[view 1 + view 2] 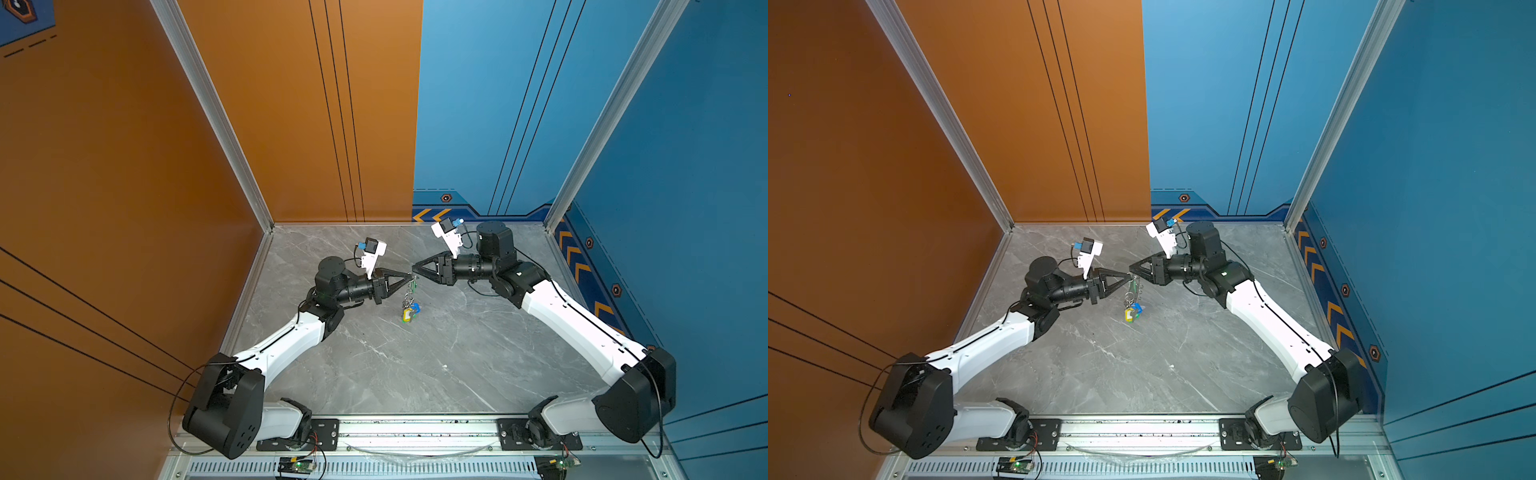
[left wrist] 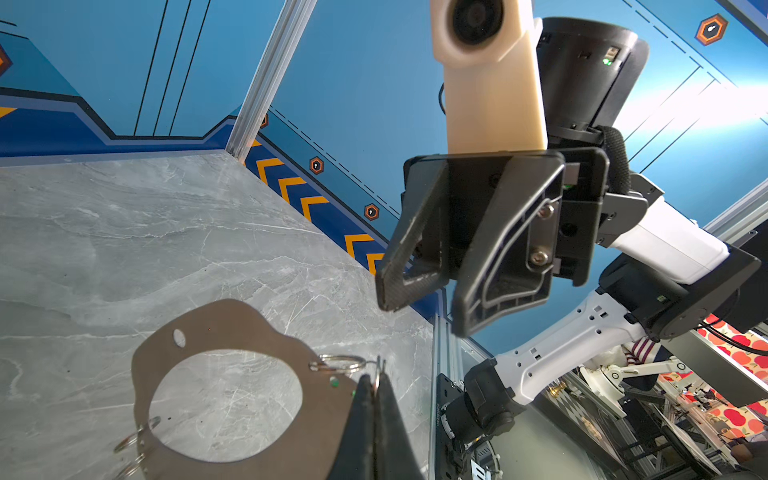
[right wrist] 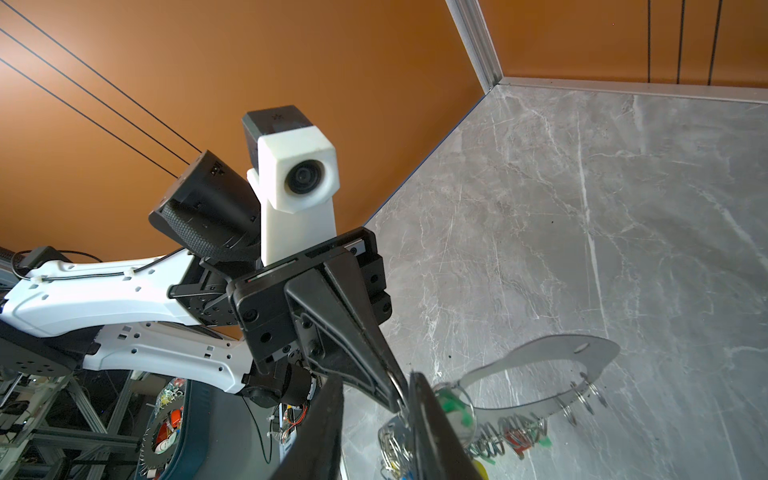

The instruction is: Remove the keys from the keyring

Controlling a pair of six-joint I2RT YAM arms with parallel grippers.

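Left hand (image 2: 375, 380) is clamped on the ring-fringed edge of the keyring (image 2: 232, 328), held above the desk (image 1: 415, 374); keys (image 1: 411, 311) dangle below. Right hand (image 2: 428, 311): jaws apart, empty. Plate appears thin, stiff, light; rings likely slippery. Take hold by a plastic tag (image 1: 1128, 315).

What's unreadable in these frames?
- Key count: keys are a tiny overlapping clump in both top views.
- Keyring lower edge: cut by left wrist frame.
- Left hand pinch point: its own fingers cover it, left wrist view.
- Green tag: half hidden by right hand, right wrist view.
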